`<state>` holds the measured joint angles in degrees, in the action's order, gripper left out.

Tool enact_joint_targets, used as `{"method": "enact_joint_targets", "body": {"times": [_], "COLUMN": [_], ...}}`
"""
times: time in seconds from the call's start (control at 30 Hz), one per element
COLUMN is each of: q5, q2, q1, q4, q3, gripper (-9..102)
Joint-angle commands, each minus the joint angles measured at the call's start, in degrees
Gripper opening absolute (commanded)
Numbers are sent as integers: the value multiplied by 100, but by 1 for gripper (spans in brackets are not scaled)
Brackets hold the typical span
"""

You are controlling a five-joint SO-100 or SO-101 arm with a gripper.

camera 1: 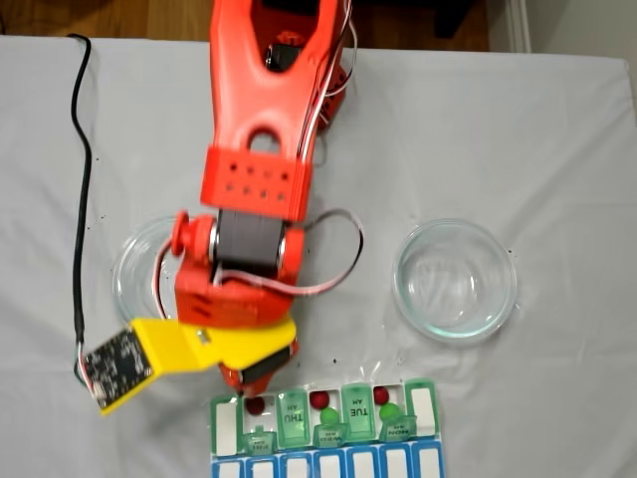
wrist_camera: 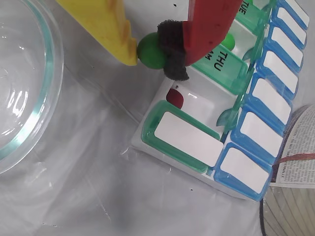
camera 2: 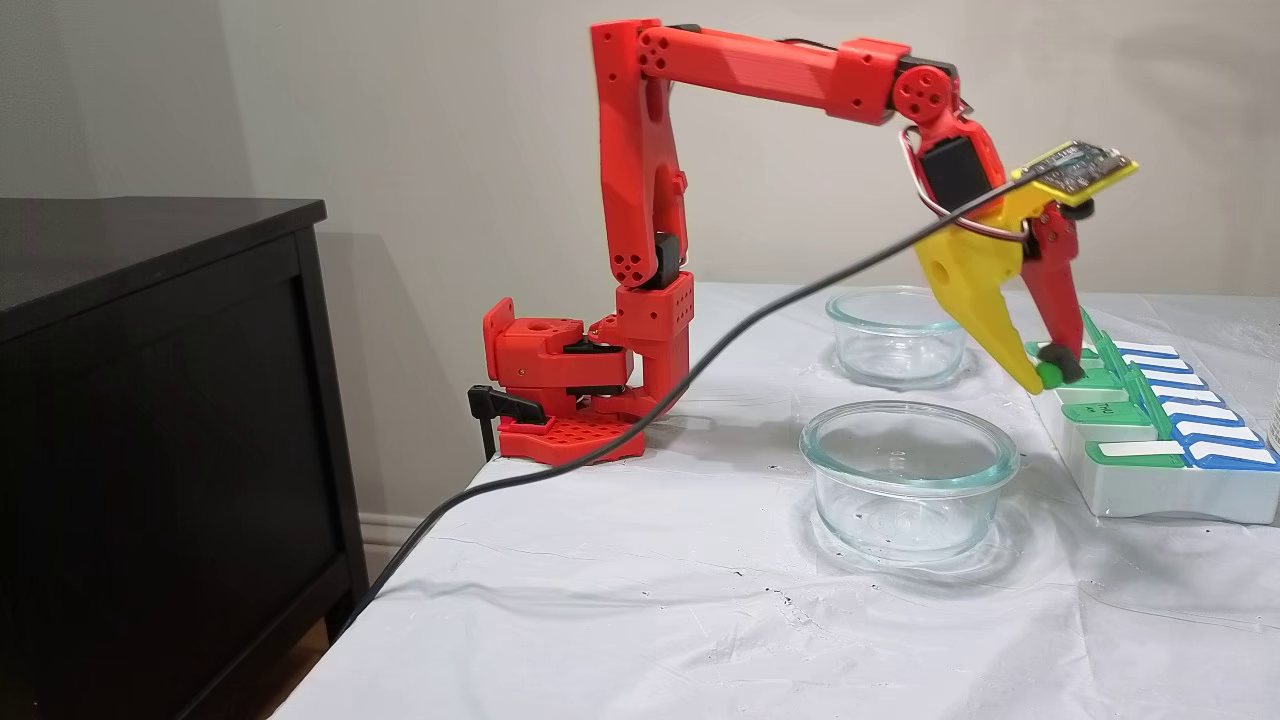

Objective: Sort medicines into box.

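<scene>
A: Green ball (wrist_camera: 151,50), where is it?

B: Pinched in the gripper (wrist_camera: 150,51). The wrist view shows it squeezed between the yellow finger (wrist_camera: 106,24) and the black pad of the red finger (wrist_camera: 209,24), hanging just off the pill organizer (wrist_camera: 197,162), near the THU lid (wrist_camera: 224,66).

A: Does the side camera show that?

B: In a fixed view the ball (camera 2: 1050,375) is a small green spot at the fingertips, just above the edge of the organizer (camera 2: 1150,480), toward its near end. That view alone shows the height.

A: And the other balls?

B: The top-down fixed view gives three dark red balls (camera 1: 320,399) and two green balls (camera 1: 387,412) in the open compartments at the near edge. The wrist view catches one red ball (wrist_camera: 174,97) in the compartment beside a closed green lid (wrist_camera: 184,140).

A: The dishes?

B: Two clear glass bowls on the white tabletop (camera 2: 600,580): right bowl (camera 1: 456,281) and left bowl (camera 1: 134,279), partly under the arm.
</scene>
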<state>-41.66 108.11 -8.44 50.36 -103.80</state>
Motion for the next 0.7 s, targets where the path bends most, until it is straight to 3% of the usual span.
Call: {"method": "enact_joint_targets", "body": {"times": [0.0,0.67], "q5": [-18,272], "q2": [-185,-1090], "q1": [185,422], "q4": [114,-132], "q3": [1028,1819], "gripper": [0,0]}}
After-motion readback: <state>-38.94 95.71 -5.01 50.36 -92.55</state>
